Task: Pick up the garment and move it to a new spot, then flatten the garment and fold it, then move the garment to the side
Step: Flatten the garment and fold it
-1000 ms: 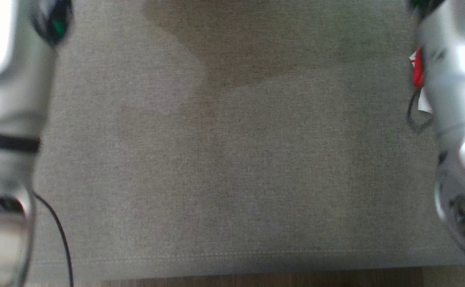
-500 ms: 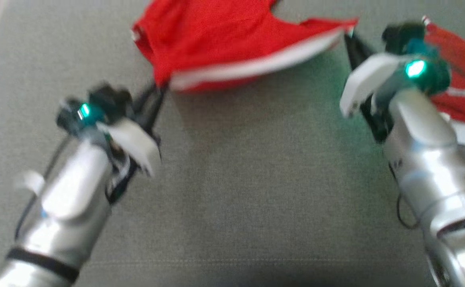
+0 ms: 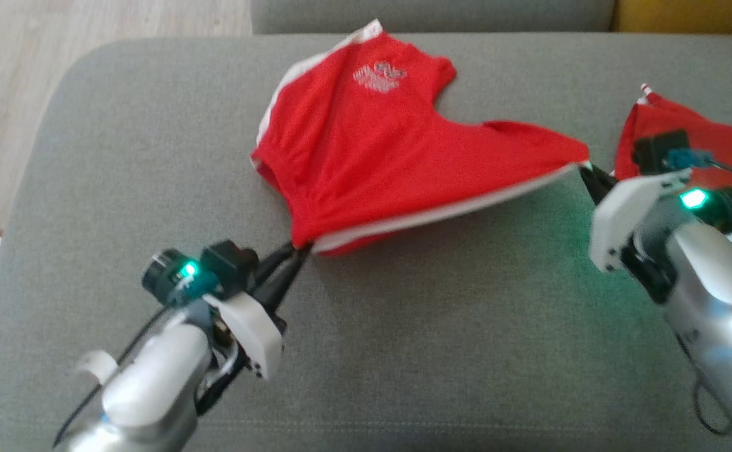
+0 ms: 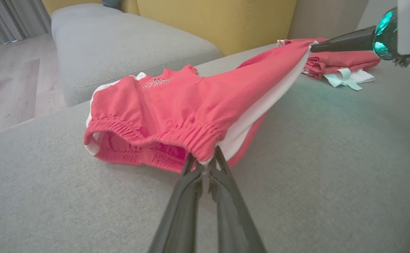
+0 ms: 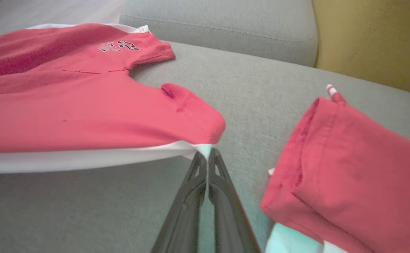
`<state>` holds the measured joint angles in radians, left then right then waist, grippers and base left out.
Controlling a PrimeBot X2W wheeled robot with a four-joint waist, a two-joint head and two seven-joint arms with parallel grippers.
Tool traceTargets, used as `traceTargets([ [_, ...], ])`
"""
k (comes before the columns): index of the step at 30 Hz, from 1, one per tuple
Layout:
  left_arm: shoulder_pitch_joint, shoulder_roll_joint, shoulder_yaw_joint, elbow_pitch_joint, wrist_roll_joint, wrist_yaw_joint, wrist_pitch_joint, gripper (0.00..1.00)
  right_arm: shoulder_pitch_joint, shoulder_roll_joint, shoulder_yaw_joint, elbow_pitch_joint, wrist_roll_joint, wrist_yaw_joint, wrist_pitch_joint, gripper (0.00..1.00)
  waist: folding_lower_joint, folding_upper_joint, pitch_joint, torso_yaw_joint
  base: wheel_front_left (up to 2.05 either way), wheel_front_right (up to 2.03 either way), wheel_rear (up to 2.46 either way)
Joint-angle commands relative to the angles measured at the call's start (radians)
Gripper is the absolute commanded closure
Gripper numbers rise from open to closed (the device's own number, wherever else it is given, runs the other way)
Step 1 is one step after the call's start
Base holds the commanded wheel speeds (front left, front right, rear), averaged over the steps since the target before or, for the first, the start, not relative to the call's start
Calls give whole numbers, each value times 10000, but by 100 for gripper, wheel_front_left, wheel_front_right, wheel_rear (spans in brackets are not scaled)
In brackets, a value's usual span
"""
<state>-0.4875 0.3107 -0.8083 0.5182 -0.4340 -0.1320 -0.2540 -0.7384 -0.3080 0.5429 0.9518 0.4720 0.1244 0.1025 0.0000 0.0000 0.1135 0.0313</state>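
Left gripper and right gripper fingers each pinch the red white-striped fabric shorts, stretched over the grey sofa cushion; the head camera has apparently tilted up since earlier.

A: Left gripper, pose?
B: Reaches up-right from lower left on a silver forearm; pinches fingers together on the waistband of the garment.
A: Right gripper?
B: Extends up-left from lower right; clamps tight on the opposite corner. Stands well apart from the left, farther up the head view. Shows a green light at each wrist.
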Motion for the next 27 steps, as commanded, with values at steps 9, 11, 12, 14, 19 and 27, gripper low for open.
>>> traceTargets([
  [9, 543, 201, -270, -1065, -37, 30, 467, 100, 1155, -1669, 679, -1804, 1160, 63, 1358, 100, 0, 0, -733, -208, 0, 0, 0],
  [11, 829, 223, -421, -1421, -107, 50, 724, 100, 1454, -2047, 753, -2228, 1373, 63, 1741, 100, 0, 0, -878, -300, 0, 0, 0],
  [12, 1146, 256, -567, -1861, -206, 77, 1001, 100, 1770, -2430, 804, -2699, 1589, 63, 2166, 100, 0, 0, -998, -393, 0, 0, 0],
  [14, 1472, 303, -721, -2372, -303, 123, 1303, 100, 2091, -2826, 803, -3205, 1799, 63, 2607, 100, 0, 0, -1097, -483, 0, 0, 0],
  [19, 2200, 467, -1120, -3743, -441, 316, 2017, 100, 2907, -3773, 442, -4533, 2288, 63, 3768, 100, 0, 0, -1213, -657, 0, 0, 0],
  [27, 2551, 617, -1141, -5255, -638, 704, 2531, 100, 3625, -4342, -1169, -6301, 2210, 63, 4703, 100, 0, 0, -992, -529, 0, 0, 0],
])
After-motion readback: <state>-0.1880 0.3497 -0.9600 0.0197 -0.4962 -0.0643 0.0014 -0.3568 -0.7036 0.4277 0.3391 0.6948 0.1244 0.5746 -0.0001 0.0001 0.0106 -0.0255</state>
